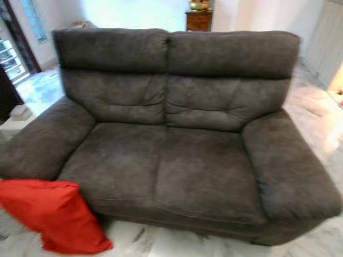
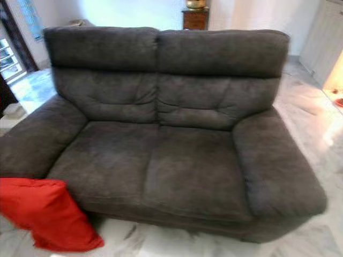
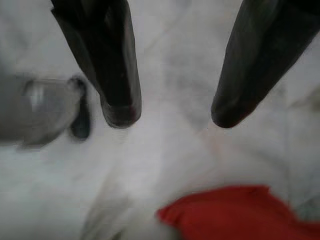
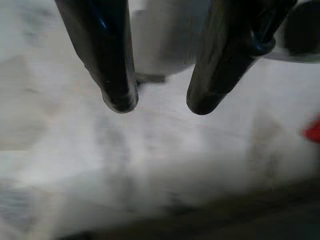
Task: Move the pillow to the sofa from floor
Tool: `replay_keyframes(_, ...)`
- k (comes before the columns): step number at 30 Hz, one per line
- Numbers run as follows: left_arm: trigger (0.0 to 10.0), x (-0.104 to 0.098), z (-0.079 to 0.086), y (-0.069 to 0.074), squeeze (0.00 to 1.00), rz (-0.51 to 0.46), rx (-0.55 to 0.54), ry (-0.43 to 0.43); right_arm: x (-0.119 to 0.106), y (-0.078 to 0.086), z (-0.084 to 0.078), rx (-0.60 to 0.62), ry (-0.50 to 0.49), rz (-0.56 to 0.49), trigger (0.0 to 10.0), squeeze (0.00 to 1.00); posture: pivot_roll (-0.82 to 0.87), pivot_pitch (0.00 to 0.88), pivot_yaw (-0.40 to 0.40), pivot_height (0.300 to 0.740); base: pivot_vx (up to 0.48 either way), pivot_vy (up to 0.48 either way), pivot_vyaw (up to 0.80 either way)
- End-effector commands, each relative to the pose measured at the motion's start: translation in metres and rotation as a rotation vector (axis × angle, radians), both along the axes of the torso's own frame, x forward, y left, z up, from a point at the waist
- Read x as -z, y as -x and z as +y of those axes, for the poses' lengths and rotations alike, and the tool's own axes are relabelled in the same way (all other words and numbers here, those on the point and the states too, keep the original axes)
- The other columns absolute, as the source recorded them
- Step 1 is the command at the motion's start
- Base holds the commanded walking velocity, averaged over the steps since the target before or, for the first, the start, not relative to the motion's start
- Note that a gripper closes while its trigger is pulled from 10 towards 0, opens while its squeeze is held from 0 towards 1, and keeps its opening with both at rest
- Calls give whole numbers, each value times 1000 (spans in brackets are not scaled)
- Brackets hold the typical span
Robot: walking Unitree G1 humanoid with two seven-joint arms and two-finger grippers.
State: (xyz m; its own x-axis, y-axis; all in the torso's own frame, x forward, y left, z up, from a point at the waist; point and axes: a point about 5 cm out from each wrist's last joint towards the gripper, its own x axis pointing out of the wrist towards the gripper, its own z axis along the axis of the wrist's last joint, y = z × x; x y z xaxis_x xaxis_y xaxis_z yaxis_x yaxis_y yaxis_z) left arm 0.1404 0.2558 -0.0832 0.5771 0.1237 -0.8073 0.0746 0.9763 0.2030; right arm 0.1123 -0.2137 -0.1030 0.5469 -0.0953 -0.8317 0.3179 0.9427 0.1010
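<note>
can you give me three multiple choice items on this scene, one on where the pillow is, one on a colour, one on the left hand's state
1. Where is the pillow?
A. on the seat cushions
B. on the floor against the sofa front, by its left armrest
C. on the backrest

2. What colour is the pillow?
A. red
B. blue
C. grey

3. How is the left hand?
A. shut on the pillow
B. open, holding nothing
C. shut on nothing

Answers: 1 B, it leans at the sofa's base; 2 A, bright red fabric; 3 B, fingers apart above the floor.
</note>
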Motion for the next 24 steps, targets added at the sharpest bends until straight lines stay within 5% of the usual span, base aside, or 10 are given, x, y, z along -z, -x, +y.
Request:
replay_keyframes(1, 10000, 0, -2, -2, 0, -2, 1, 6, 0, 4, -4, -13, 13, 8, 10000, 0, 145, 29, 59, 740, 0, 480, 0)
replay_keyframes(10, 10000, 0, -2, -2, 0, -2, -6, 9, -1, 1, -2, -21, 13, -8, 10000, 0, 150, 39, 59, 740, 0, 480, 356)
replay_keyframes(24, 10000, 2, -6, -1, 0, 1, -8, 13, 1, 9, -6, 9, 1, 18, 10000, 0, 151, 56, 57, 740, 0, 480, 0)
